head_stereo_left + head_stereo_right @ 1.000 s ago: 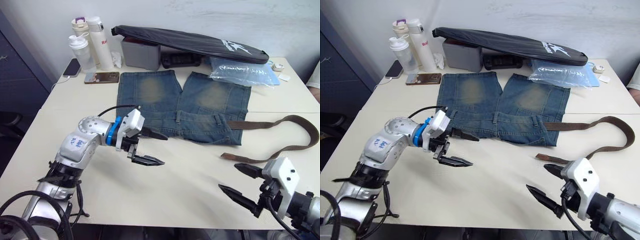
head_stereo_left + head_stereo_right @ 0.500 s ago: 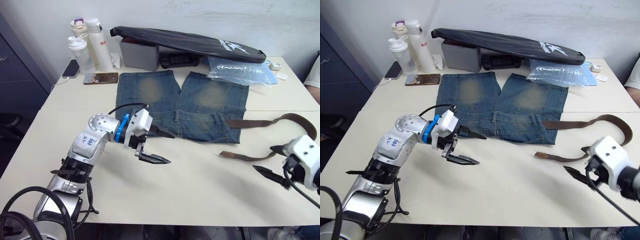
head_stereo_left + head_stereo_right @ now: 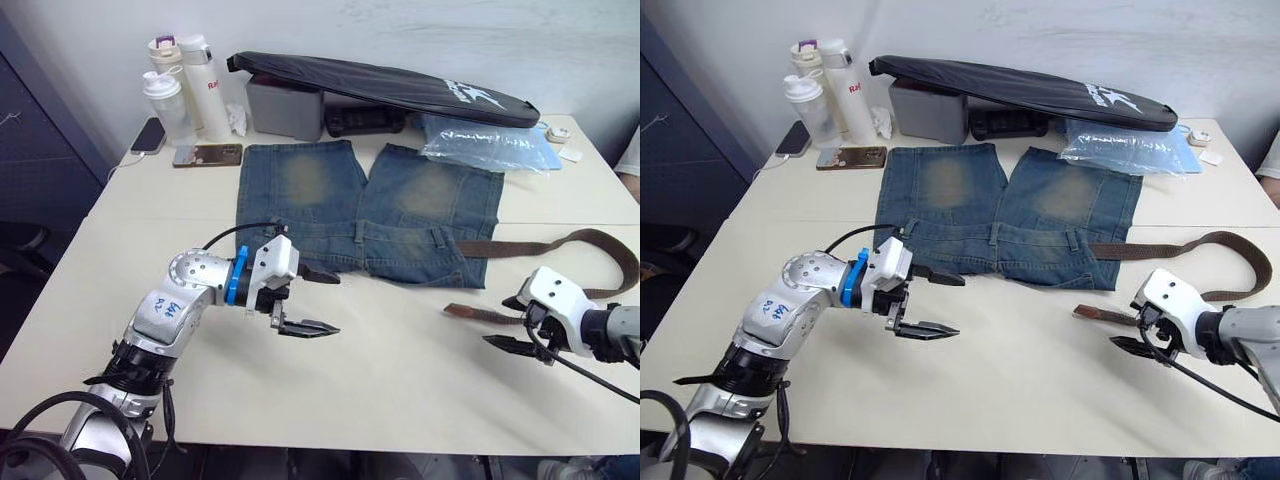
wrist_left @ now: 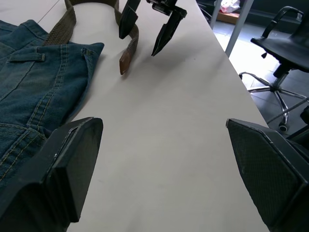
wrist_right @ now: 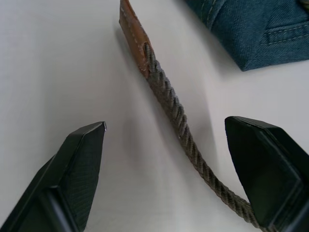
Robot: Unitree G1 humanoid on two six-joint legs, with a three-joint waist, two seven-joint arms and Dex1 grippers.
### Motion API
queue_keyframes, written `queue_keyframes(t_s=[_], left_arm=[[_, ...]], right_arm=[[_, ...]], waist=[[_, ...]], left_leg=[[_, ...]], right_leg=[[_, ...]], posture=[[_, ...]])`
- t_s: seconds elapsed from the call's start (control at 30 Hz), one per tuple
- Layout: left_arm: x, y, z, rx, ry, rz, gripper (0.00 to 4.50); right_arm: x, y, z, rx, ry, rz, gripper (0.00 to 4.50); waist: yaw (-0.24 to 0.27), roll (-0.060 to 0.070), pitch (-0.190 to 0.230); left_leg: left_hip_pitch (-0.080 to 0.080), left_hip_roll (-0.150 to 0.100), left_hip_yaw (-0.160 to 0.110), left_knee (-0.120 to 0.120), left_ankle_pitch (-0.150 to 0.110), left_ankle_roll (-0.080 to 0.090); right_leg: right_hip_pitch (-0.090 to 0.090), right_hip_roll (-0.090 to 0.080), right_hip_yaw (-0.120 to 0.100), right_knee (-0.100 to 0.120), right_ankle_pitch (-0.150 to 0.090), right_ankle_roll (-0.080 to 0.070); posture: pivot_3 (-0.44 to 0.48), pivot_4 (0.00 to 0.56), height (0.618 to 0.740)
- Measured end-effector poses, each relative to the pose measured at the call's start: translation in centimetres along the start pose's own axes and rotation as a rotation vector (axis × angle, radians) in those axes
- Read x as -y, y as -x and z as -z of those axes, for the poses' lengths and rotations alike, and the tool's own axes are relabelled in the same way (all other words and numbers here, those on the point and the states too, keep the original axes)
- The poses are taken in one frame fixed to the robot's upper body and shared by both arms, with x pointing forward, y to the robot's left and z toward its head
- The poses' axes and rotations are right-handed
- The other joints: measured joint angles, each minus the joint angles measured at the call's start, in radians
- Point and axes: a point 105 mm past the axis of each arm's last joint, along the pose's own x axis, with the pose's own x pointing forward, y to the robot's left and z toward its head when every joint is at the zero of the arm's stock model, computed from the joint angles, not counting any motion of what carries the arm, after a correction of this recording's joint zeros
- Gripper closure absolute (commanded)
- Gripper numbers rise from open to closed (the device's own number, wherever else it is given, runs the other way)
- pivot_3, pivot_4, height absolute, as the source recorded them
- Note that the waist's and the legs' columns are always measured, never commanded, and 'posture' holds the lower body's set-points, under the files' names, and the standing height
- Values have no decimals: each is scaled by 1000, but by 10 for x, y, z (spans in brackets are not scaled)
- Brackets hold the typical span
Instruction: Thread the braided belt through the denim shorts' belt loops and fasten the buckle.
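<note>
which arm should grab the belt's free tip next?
Right. The right gripper is open right by the braided belt, whose tan tip lies just ahead of its fingers. The left gripper, also open, hovers near the denim shorts.

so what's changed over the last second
The right gripper swung out from the near table edge toward the braided belt and now straddles the strap just behind its tan tip, jaws open, nothing gripped. The left gripper shifted slightly along the denim shorts waistband, open. Belt and shorts lie unmoved.

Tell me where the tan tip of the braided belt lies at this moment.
The tan tip lies flat on the white table, on the robot's right, beside the denim shorts and just ahead of the open right gripper.
</note>
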Motion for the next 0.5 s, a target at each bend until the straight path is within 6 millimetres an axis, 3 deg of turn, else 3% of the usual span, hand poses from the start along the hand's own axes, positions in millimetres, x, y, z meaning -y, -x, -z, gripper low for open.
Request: queue_keyframes(t_s=[0.37, 0.43, 0.5], left_arm=[[-2, -3, 2, 10, 22, -28, 0], [-2, -3, 2, 11, 22, -28, 0], [-1, -3, 2, 13, 22, -27, 0]], right_arm=[[1, -2, -2, -14, 35, 5, 279], [2, -2, -4, 1, 31, 12, 725], [3, 0, -6, 19, 19, 10, 725]], waist=[[1, 0, 0], [0, 0, 0], [1, 1, 0]], left_leg=[[0, 0, 0, 1, 0, 0], [0, 0, 0, 1, 0, 0], [0, 0, 0, 1, 0, 0]], right_leg=[[0, 0, 0, 0, 0, 0], [0, 0, 0, 0, 0, 0], [0, 0, 0, 0, 0, 0]], posture=[[0, 150, 740], [0, 150, 740], [0, 150, 740]])
